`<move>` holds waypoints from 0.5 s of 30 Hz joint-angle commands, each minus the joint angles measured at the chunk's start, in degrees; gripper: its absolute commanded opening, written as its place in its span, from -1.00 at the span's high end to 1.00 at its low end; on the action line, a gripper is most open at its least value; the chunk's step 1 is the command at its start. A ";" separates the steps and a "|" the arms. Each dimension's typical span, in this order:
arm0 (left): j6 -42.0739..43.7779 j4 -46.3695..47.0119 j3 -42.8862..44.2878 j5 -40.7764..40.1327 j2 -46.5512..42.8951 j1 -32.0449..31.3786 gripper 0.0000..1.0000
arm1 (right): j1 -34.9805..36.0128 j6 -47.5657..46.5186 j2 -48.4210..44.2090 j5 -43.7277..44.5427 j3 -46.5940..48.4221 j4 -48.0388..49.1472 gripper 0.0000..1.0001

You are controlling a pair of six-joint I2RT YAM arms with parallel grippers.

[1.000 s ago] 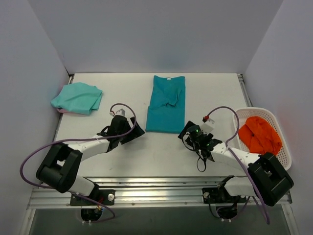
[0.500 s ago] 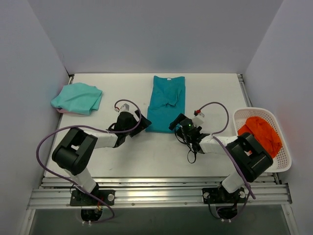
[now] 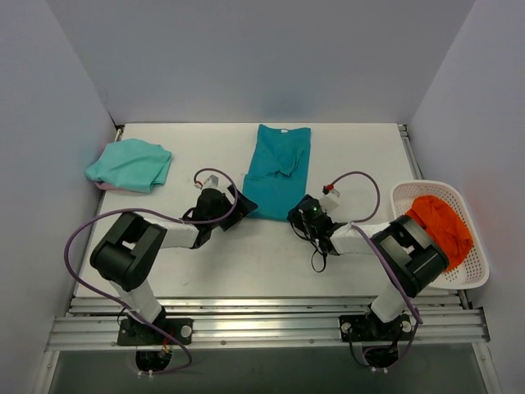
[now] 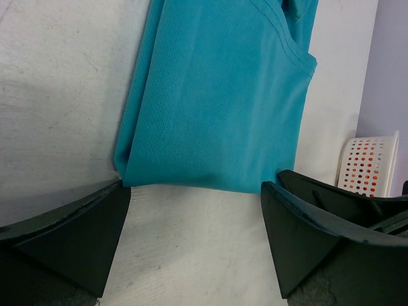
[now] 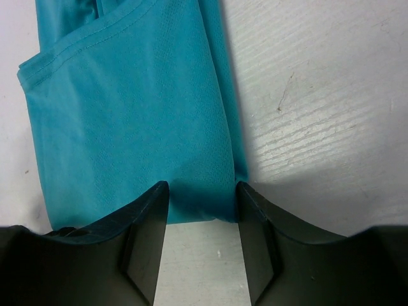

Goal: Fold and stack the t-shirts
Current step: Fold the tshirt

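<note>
- Deep teal crew-neck cloth t-shirt (image 3: 279,168): lies flat on the white surface (image 3: 361,156), already folded lengthwise into a long strip. Its hem edge sits just ahead of both grippers, its collar at the end far from them.
- Left gripper (image 3: 238,205): open wide and empty, with the hem's left corner just beside one fingertip.
- Right gripper (image 3: 297,209): partly open and closing, its jaws straddling the hem's right corner.
- Handling, as judged: the shirt is light, limp and layered, so the plies may slip apart. Pinch both hem corners through all layers.
- Paler mint-turquoise cloth t-shirt (image 3: 130,164): a folded heap well apart from the left gripper, on its outer side.
- White perforated plastic basket (image 3: 410,187) holding crumpled orange cloth (image 3: 435,226): beyond the right gripper's outer side.
</note>
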 commanded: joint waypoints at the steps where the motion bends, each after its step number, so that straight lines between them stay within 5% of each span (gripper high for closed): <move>1: -1.09 -1.58 -2.83 0.76 0.65 -1.02 -0.90 | -0.09 0.45 2.46 -0.81 -1.04 -6.46 0.16; 6: -1.45 -1.58 -3.36 -1.26 0.73 -1.20 -0.92 | -0.09 0.45 2.64 -0.89 -0.95 -6.55 0.38; 15: -1.97 -1.57 -3.62 -5.39 2.32 -1.20 -0.98 | -0.97 0.19 1.41 -0.28 -1.83 -7.78 0.44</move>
